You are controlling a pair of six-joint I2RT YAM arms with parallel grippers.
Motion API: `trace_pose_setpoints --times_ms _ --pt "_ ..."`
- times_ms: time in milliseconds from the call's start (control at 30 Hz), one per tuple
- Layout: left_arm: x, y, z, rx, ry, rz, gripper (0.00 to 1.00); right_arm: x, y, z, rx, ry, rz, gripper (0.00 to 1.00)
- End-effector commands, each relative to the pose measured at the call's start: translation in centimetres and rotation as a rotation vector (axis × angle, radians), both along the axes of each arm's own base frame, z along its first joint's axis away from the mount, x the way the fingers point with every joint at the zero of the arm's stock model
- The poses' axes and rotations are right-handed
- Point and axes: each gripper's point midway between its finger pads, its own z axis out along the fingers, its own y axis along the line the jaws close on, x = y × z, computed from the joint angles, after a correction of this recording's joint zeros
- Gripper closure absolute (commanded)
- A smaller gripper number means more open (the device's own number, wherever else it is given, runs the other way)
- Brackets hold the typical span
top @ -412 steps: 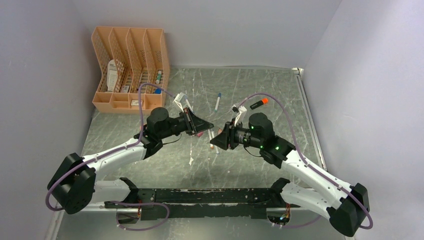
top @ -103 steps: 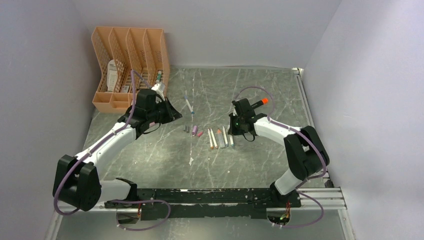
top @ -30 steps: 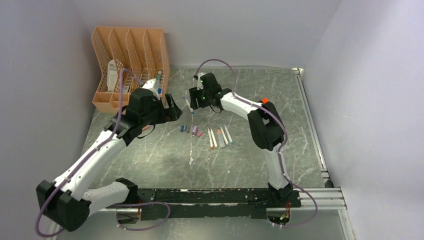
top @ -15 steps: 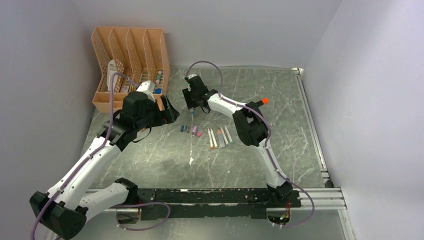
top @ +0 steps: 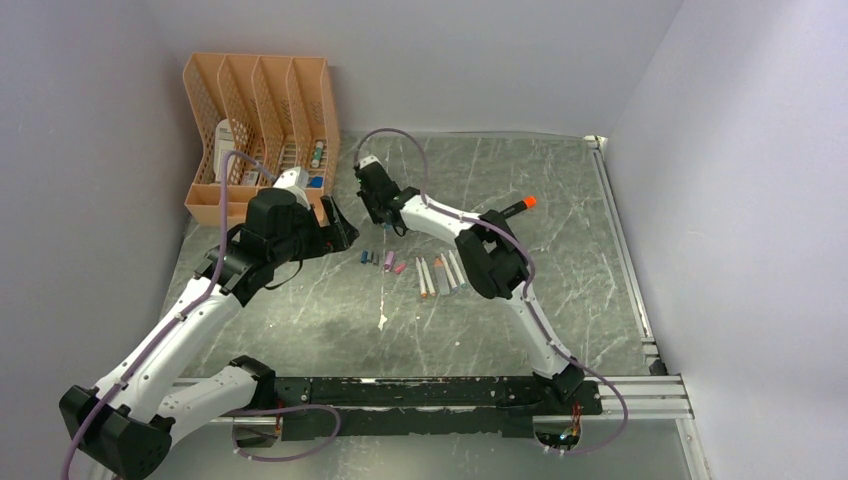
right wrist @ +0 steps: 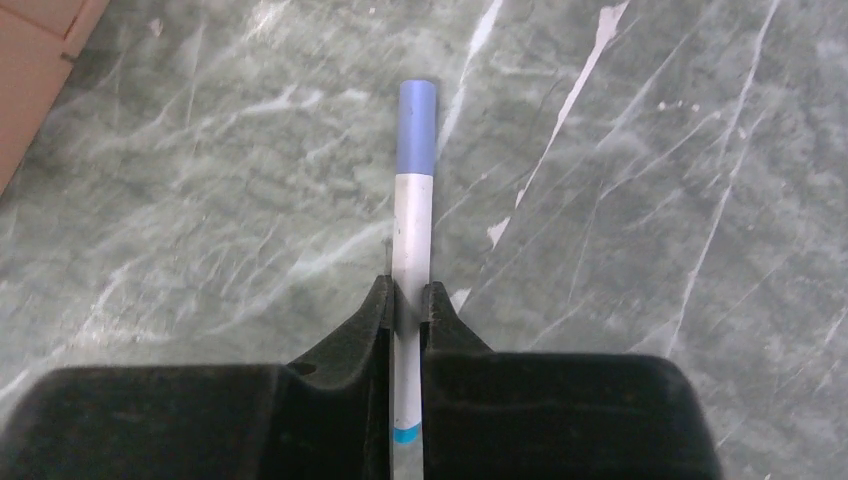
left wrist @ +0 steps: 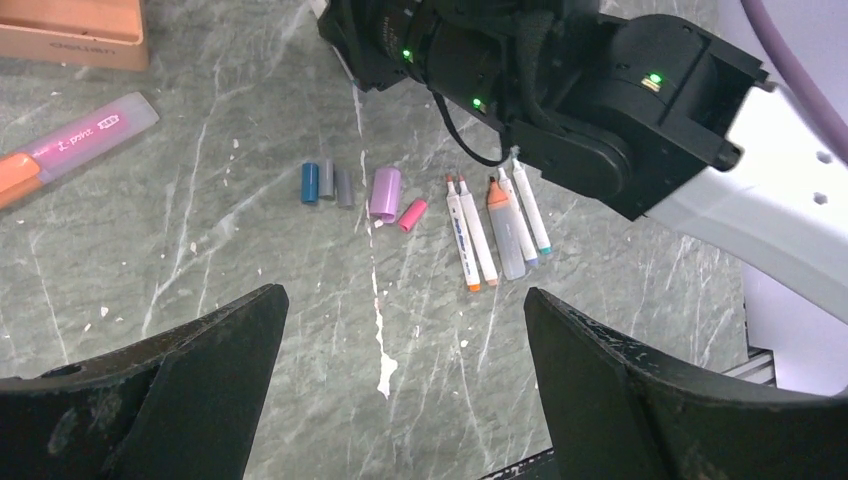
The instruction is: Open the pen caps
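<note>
Step in hand: securing a capped pen for uncapping. The right gripper (right wrist: 408, 300) is clamped on the white pen barrel (right wrist: 411, 230), low on its length. The blue cap (right wrist: 417, 127) is seated on the free end and points to 12 o'clock in the right wrist view. Whether the pen is lifted or lies on the surface (right wrist: 650, 200) cannot be told. In the top view this gripper stands at about 12 o'clock of the row of loose caps (left wrist: 384, 192), near the orange organiser (top: 260, 130). Five caps lie there, with the uncapped pens (left wrist: 478, 240) just beside them at 3 o'clock, so most of the task is judged done. The left gripper (left wrist: 400, 300) hangs above the surface at roughly 10 o'clock of that row, its fingers wide apart and holding nothing. The next move calls for the left gripper to close on the blue cap alone, clear of the barrel. A straight pull along the pen's axis should then follow, with the right grip firm enough that the barrel does not slide.
</note>
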Motion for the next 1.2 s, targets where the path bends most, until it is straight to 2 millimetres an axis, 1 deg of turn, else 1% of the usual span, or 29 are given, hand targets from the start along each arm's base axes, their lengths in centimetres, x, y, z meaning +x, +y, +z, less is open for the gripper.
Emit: trace_pose_setpoints --times_ms 0,33,100,233,300,367,400,433,467,533,600,700,767,867,933,1000,1100,1167 --pt "-0.4 -0.6 0.3 -0.029 -0.011 -0.023 0.01 -3.2 -4.1 -4.2 -0.049 0.174 -0.009 1.0" --pt "-0.4 -0.6 0.3 -0.029 -0.009 -0.024 0.01 -2.7 -4.4 -3.6 -0.002 0.183 -0.017 1.0" --pt "-0.4 -0.6 0.2 -0.028 -0.006 -0.024 0.01 -1.5 -5.1 -1.7 0.1 0.189 -0.016 1.0" --pt "-0.3 -0.6 0.1 -0.028 -0.005 -0.025 0.01 0.7 -6.4 3.4 0.222 0.136 -0.011 1.0" --pt "-0.2 -0.8 0.1 -0.033 -0.009 -0.026 0.01 0.8 -6.8 6.3 0.278 0.107 0.007 1.0" --pt "0.0 -1.1 0.2 -0.039 -0.015 -0.035 0.01 0.1 -7.1 9.4 0.336 0.075 0.03 1.0" --pt "0.2 -1.3 0.2 -0.046 -0.017 -0.041 0.01 -0.5 -7.2 11.7 0.375 0.05 0.048 1.0" --pt "0.4 -1.6 0.3 -0.054 -0.02 -0.049 0.01 -1.4 -7.4 13.7 0.409 0.034 0.063 1.0" --pt "0.6 -2.0 0.6 -0.067 -0.026 -0.062 0.01 -2.6 -7.7 14.2 0.43 0.042 0.072 1.0" --pt "0.8 -3.1 0.9 -0.107 -0.035 -0.096 0.01 -5.4 -8.2 16.6 0.496 0.039 0.101 1.0" --pt "1.1 -4.3 1.6 -0.161 -0.061 -0.135 0.01 -8.8 -8.7 18.2 0.574 0.052 0.137 1.0" --pt "1.4 -6.4 3.1 -0.265 -0.113 -0.212 0.01 -14.0 -10.0 20.2 0.683 0.061 0.173 1.0" --pt "1.3 -7.8 4.0 -0.348 -0.132 -0.26 0.01 -17.3 -11.2 20.5 0.744 0.072 0.183 1.0" --pt "0.9 -9.3 5.0 -0.459 -0.169 -0.314 0.0 -21.1 -12.5 22.0 0.837 0.064 0.199 1.0" --pt "0.6 -10.0 5.4 -0.517 -0.192 -0.332 0.0 -22.7 -13.4 22.6 0.862 0.057 0.19 1.0" --pt "0.2 -10.8 6.1 -0.561 -0.219 -0.353 0.0 -23.6 -14.1 23.0 0.876 0.048 0.175 1.0" --pt "-0.4 -12.6 6.6 -0.595 -0.238 -0.391 0.01 -24.1 -14.6 23.3 0.877 0.042 0.157 1.0" --pt "-0.7 -13.8 6.4 -0.605 -0.23 -0.41 0.0 -24.2 -14.7 23.2 0.879 0.045 0.153 1.0"
